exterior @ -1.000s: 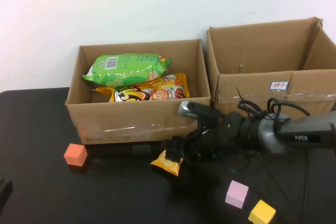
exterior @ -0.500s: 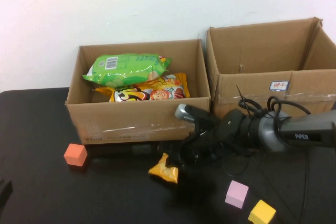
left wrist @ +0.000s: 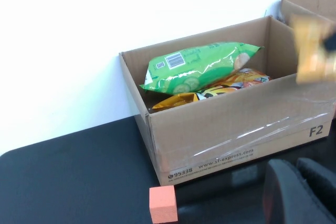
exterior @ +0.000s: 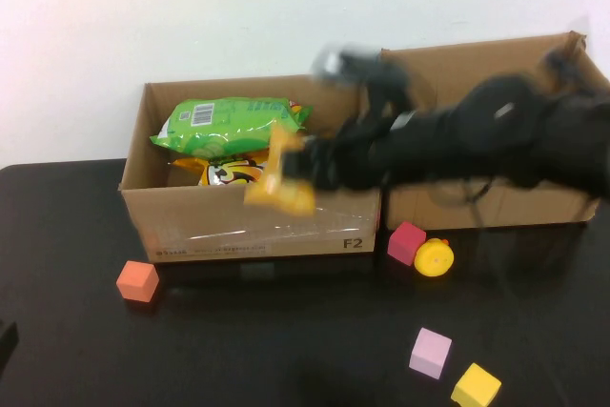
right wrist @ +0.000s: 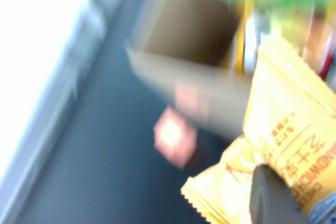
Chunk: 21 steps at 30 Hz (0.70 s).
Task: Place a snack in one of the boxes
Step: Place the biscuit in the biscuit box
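Observation:
A small yellow snack packet (exterior: 279, 179) hangs in the air at the front rim of the left cardboard box (exterior: 248, 226), with my right gripper (exterior: 310, 167) shut on it. The right arm is blurred and reaches across from the right. In the right wrist view the packet (right wrist: 286, 129) fills the near side, with one dark finger (right wrist: 268, 195) pressed on it. The left wrist view shows the same packet (left wrist: 313, 51) over the box's (left wrist: 220, 124) far corner. My left gripper (left wrist: 296, 184) is held high over the black table, shut and holding nothing. The right box (exterior: 448, 73) stands open behind the arm.
The left box holds a green bag (exterior: 233, 124) on an orange bag (exterior: 224, 174). On the table lie an orange cube (exterior: 137, 281), a magenta cube (exterior: 406, 241), a yellow round toy (exterior: 434, 257), a pink cube (exterior: 430, 352) and a yellow cube (exterior: 475, 385).
My right gripper closed on the packet on the table and lifted it up and left to the left box's front rim. The magenta cube and yellow toy came into view.

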Tool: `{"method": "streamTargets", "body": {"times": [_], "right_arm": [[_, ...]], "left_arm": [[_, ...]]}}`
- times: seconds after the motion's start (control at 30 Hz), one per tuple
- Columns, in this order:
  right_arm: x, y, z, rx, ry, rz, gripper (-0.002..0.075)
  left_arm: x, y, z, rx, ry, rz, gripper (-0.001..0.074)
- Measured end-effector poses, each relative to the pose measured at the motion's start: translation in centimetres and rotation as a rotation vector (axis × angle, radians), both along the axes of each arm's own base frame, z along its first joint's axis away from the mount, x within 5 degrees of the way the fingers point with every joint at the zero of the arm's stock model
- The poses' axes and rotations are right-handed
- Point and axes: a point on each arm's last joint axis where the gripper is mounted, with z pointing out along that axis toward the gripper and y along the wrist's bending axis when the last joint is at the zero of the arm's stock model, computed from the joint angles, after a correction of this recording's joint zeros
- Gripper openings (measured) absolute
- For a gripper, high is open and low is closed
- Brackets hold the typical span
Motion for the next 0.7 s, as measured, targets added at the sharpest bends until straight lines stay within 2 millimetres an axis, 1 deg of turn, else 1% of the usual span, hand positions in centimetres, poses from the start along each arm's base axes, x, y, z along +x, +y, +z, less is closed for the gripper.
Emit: {"method": "streamTargets", "body": {"times": [0.07, 0.1, 0.17, 0.23, 0.3, 0.33, 0.4, 0.43, 0.47, 0.57, 0.63, 0.7], "right_arm": [[0.1, -1.5, 3.3, 0.026, -0.123, -0.048, 0.0139], [0.5, -3.9, 6.6, 0.062, -0.247, -0.151, 0.0139], [1.3, -6.5, 8.8, 0.086, -0.336, -0.263, 0.0138], [2.4, -9.2, 9.8, 0.096, -0.386, -0.372, 0.0138], [3.5, -11.4, 9.7, 0.087, -0.398, -0.450, 0.0138], [4.0, -12.0, 9.3, 0.080, -0.392, -0.471, 0.0138], [5.3, -13.1, 7.8, 0.056, -0.360, -0.506, 0.0142], [5.7, -13.4, 7.0, 0.050, -0.337, -0.515, 0.0156], [6.3, -13.8, 6.0, 0.049, -0.302, -0.527, 0.0187], [7.5, -14.5, 3.3, 0.054, -0.191, -0.533, 0.0322], [8.0, -14.6, 2.5, 0.054, -0.151, -0.515, 0.0399], [8.2, -14.7, 2.5, 0.057, -0.138, -0.499, 0.0423]], "left_arm": [[0.0, 0.0, 0.0, 0.000, 0.000, 0.000, 0.0008], [0.0, 0.0, 0.0, -0.002, 0.000, 0.000, 0.0008], [0.0, 0.0, 0.0, -0.002, 0.000, 0.000, 0.0008], [0.0, 0.0, 0.0, -0.002, 0.000, 0.000, 0.0008], [0.0, 0.0, 0.0, -0.006, 0.003, -0.002, 0.0008], [0.0, 0.0, 0.0, -0.007, 0.007, -0.004, 0.0008], [0.0, -0.1, -0.1, -0.012, 0.013, -0.008, 0.0008], [0.0, -0.1, -0.1, -0.014, 0.015, -0.009, 0.0008], [0.0, -0.1, -0.1, -0.014, 0.015, -0.009, 0.0008], [-0.1, -0.1, -0.2, -0.014, 0.024, -0.014, 0.0008], [-0.1, -0.2, -0.2, -0.013, 0.030, -0.017, 0.0008], [-0.1, -0.2, -0.3, -0.016, 0.037, -0.021, 0.0008]]}}
